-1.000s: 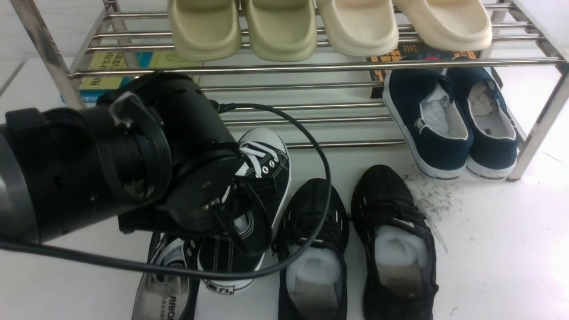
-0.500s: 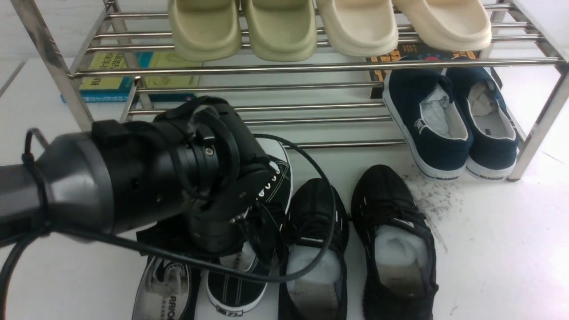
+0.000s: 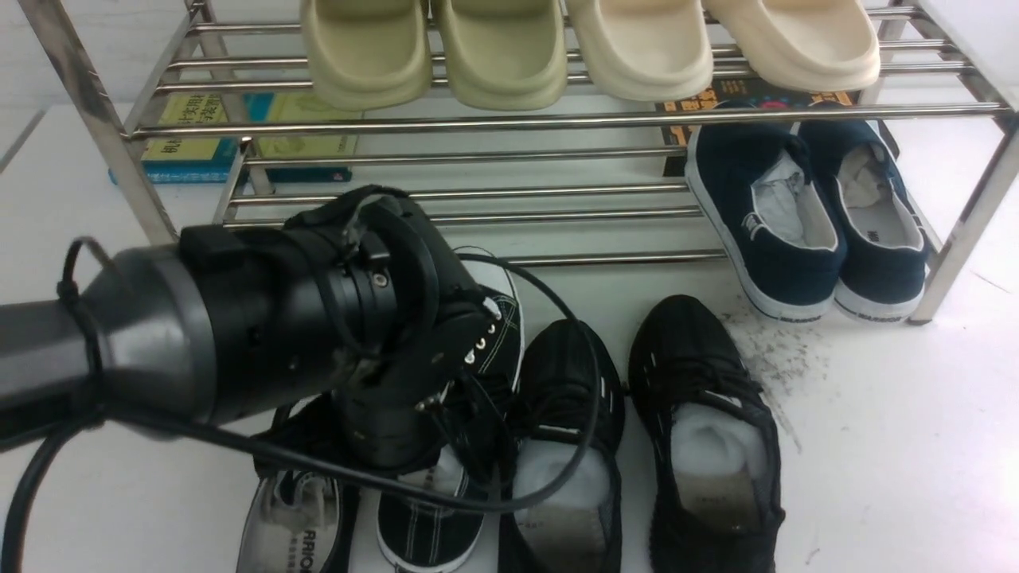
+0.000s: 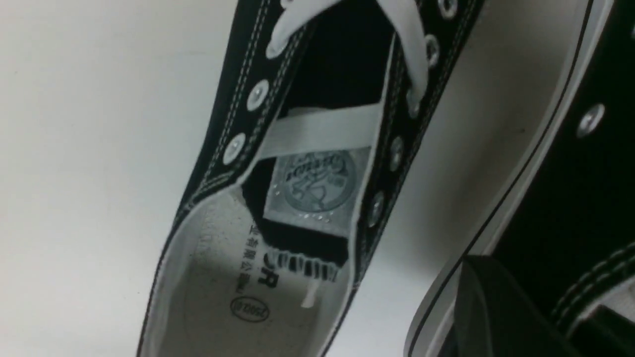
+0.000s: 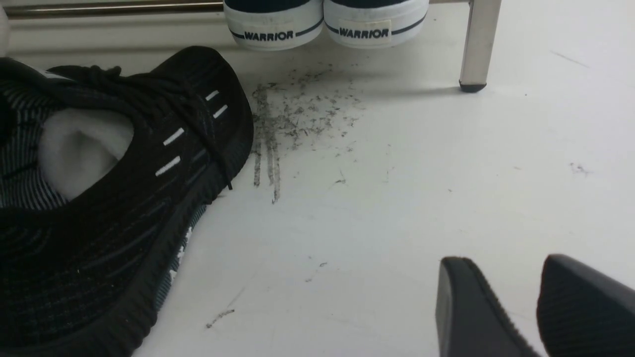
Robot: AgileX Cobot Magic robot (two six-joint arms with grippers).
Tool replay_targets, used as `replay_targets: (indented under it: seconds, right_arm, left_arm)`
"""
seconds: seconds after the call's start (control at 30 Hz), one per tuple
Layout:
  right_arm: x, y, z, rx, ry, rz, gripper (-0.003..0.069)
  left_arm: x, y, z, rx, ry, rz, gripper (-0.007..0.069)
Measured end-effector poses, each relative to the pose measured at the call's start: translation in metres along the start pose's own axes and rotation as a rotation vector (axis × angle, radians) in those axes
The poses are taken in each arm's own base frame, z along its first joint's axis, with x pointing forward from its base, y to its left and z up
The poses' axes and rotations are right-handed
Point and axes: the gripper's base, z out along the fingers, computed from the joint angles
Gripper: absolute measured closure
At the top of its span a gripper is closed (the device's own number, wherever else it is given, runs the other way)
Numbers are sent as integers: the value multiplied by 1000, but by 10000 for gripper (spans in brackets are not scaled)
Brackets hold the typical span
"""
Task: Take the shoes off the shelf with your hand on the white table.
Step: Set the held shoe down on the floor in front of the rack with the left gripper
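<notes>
The shoes are black canvas sneakers with white laces. One (image 3: 296, 517) lies on the white table (image 3: 876, 446) at the near left, and shows from above in the left wrist view (image 4: 302, 198). My left gripper (image 4: 536, 287) is shut on the side wall of the other sneaker (image 3: 434, 529), one finger (image 4: 491, 307) outside and one inside. This sneaker sits low beside its mate, its toe cap (image 3: 497, 274) pointing at the shelf (image 3: 557, 121). The bulky black arm end (image 3: 318, 318) hides its middle. My right gripper (image 5: 501, 263) is open and empty above the table.
Two all-black mesh sneakers (image 3: 565, 430) (image 3: 700, 430) lie right of the canvas pair; one shows in the right wrist view (image 5: 124, 198). Navy slip-ons (image 3: 804, 223) sit on the lower tier at the right. Pale slippers (image 3: 509, 56) fill the top tier. Books (image 3: 239, 143) lie behind.
My left arm has swung down and toward me with the canvas sneaker, bringing it from a raised tilt to low beside the other sneaker. The last half second shows only a small move nearer.
</notes>
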Motion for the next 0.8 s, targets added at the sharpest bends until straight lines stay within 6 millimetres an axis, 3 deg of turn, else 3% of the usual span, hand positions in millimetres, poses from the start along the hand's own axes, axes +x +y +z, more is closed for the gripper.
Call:
replay_targets:
  seconds: [0.2, 0.53, 0.8]
  right_arm:
    - [0, 0, 0, 0, 0, 0, 421]
    - [0, 0, 0, 0, 0, 1, 421]
    - [0, 0, 0, 0, 0, 1, 421]
  left_arm:
    - [10, 8, 16, -33, 30, -6, 606]
    - [13, 2, 17, 35, 52, 2, 580]
    - [14, 0, 16, 52, 74, 11, 415]
